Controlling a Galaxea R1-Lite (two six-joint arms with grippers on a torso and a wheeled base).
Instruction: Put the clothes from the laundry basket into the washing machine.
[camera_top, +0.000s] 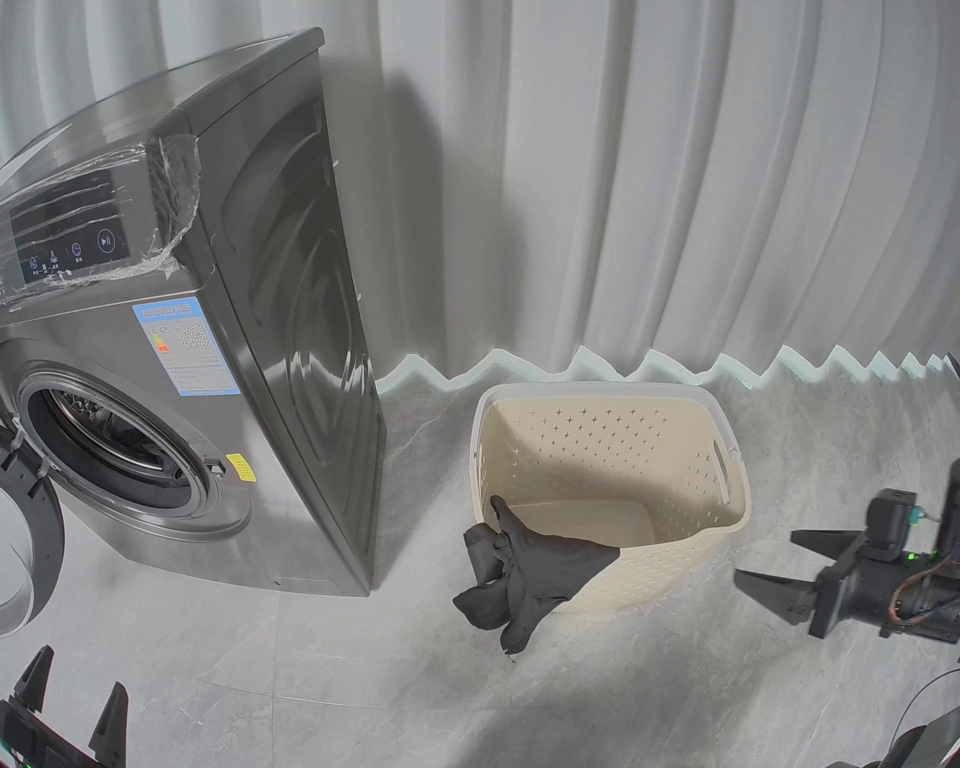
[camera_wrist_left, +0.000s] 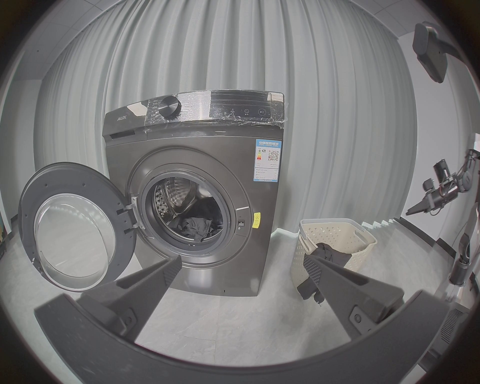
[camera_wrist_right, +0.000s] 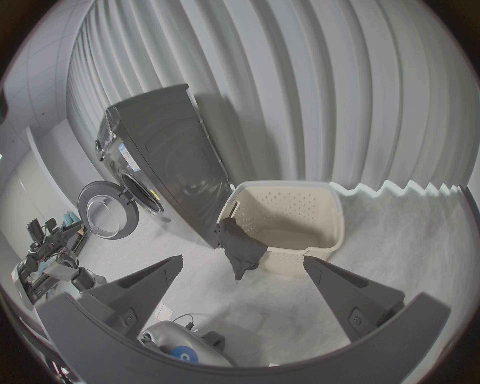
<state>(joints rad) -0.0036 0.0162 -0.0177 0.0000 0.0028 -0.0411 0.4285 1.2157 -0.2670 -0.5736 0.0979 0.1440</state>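
Left gripper (camera_top: 78, 678), in the lower left corner of the head view, lies nearest you. Its fingers are spread wide with nothing between them, and it faces the washing machine (camera_top: 280, 330). The machine's round door (camera_top: 25, 545) hangs swung open at the left edge of the frame, so the drum (camera_wrist_left: 165, 195) is free to take a load, and dark clothes (camera_wrist_left: 194, 229) lie inside it. Right gripper (camera_top: 768, 560), at the right edge of the head view, is also wide open and holds nothing. Its tips point toward the laundry basket (camera_top: 725, 455) at centre frame, near it but not touching. One dark garment (camera_top: 535, 575) drapes over the basket's lower left rim, partly inside and partly hanging down the outer wall toward the floor (camera_top: 350, 680). Judge this as the piece to fetch next. Draped over the rim, it offers you a raised fold to pinch, though the hanging part may drag or catch on the rim as you lift.
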